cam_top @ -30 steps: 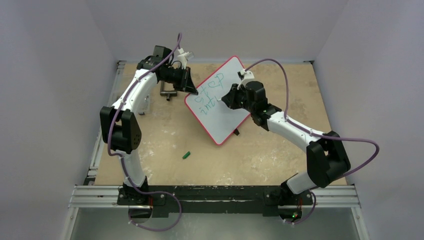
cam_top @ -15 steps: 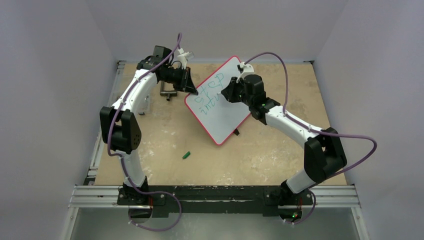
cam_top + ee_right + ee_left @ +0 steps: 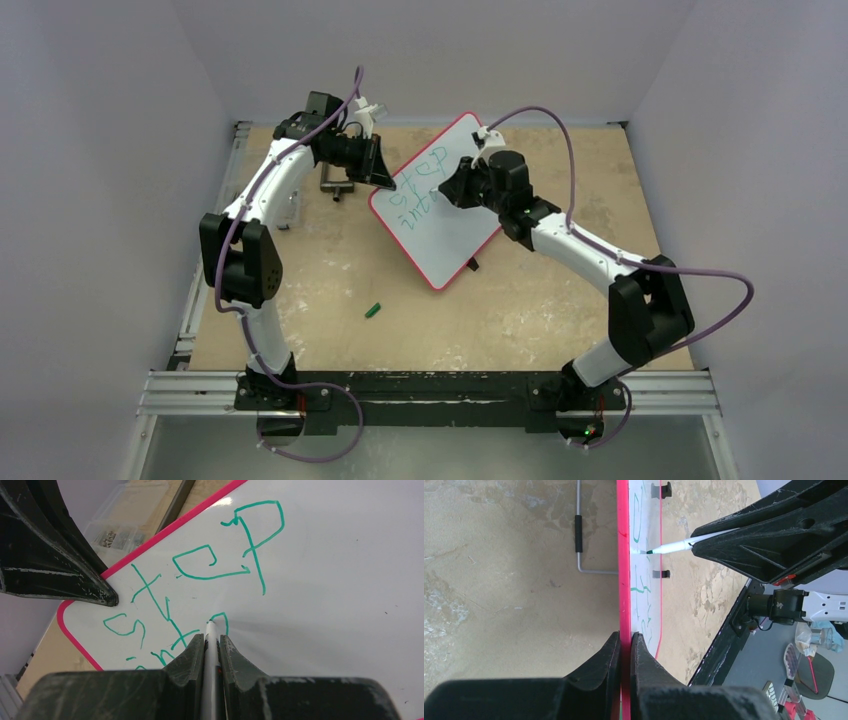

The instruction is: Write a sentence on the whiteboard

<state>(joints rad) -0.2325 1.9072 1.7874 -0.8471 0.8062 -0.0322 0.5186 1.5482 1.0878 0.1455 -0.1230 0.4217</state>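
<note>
Ink is going down on the whiteboard [image 3: 455, 238], which is sitting askew at the far middle of the table [image 3: 560, 295], between the two arms. The left gripper [image 3: 625, 638] is pinching the board's red rim near a corner, jaws narrowed to the rim's thickness. That grip is probably bracing the board so the pen's push is not sliding it.

The right gripper [image 3: 212, 638] is clamping a white marker [image 3: 674, 546] lengthwise between its jaws, so the tip is sticking out past the fingertips and the wrist camera is looking straight down the shaft at the stroke. The tip is touching the white face, well in from the rim side where the left gripper is holding.

The sentence [image 3: 200, 575] is reading "step" on the first line. A second line is starting below it with what looks like "int", and the tip is resting on a small loop that I judge to be an "o". By that reading, the writing is less than halfway done. A small green piece, likely the marker's cap [image 3: 373, 310], is lying on the table well apart from the board.
</note>
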